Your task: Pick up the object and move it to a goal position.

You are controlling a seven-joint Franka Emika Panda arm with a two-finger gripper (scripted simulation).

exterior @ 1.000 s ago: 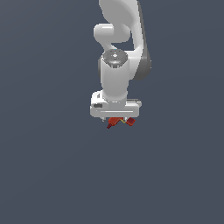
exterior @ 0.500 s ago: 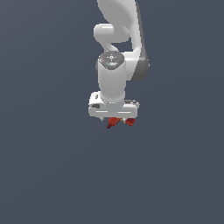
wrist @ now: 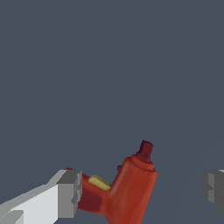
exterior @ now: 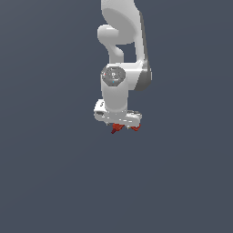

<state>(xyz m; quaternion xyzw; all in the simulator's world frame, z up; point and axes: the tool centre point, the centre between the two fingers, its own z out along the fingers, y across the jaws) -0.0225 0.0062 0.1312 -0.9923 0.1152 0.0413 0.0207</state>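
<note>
The object (exterior: 117, 128) is a small red angular item with a darker red tip, showing just under the white hand in the exterior view. In the wrist view the object (wrist: 127, 194) lies between the fingers, with a dark red nozzle and a small yellow patch. My gripper (exterior: 123, 125) is straight above it, pointing down. The jaws stand wide apart around it (wrist: 140, 192). One finger (wrist: 65, 197) touches or nearly touches the object's side. The other finger (wrist: 213, 188) stands clearly apart from it.
A plain dark grey-blue surface fills both views around the arm (exterior: 123, 54). No other objects, containers or edges show.
The hand has come down a little over the red object, and the wrist joint sits lower. The object has stayed in place.
</note>
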